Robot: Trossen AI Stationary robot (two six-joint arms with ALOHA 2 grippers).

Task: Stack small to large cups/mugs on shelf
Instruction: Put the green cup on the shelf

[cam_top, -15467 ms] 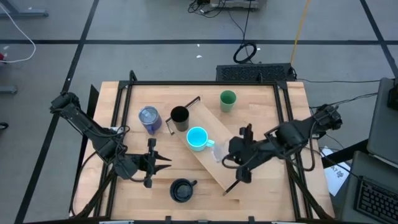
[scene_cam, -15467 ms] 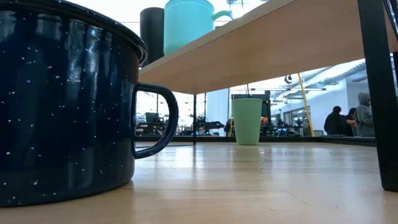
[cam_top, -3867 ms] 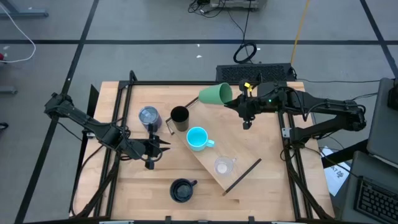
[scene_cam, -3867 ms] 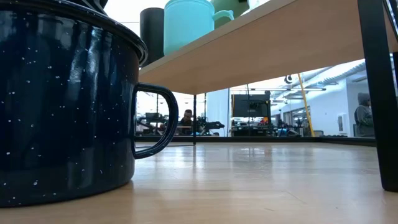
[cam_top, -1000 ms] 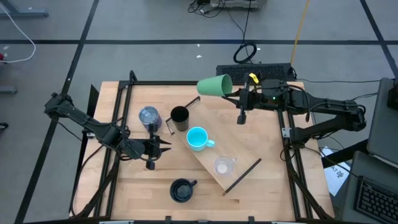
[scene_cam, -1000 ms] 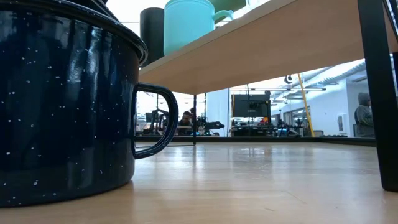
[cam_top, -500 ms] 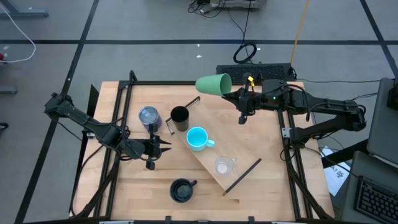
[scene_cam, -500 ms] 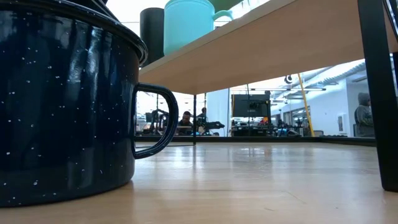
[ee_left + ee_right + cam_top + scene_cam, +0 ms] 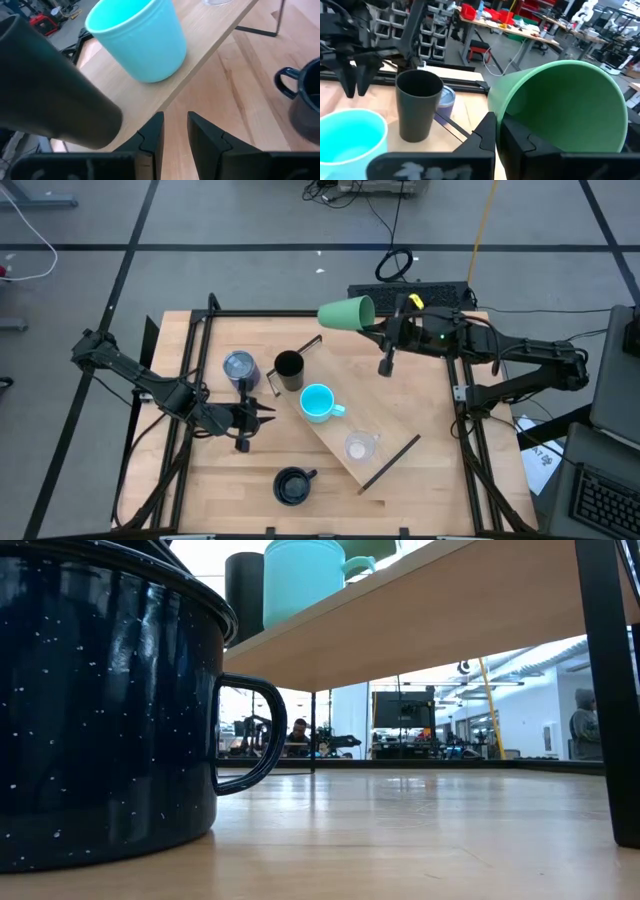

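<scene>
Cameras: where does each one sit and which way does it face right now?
High view: overhead, straight down on the table; both arms show.
Low view: tabletop height, past the navy mug under the shelf; a bit of the left gripper shows above the mug.
Left wrist view: behind the left gripper, facing the cyan mug.
Right wrist view: behind the right gripper, shut on the green cup, facing the black cup.
Both wrist views share the cyan mug.

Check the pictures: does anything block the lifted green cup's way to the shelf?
Nothing visible does. The right gripper holds the green cup tilted above the table's far edge; the shelf has bare wood between cyan mug and glass cup.
</scene>
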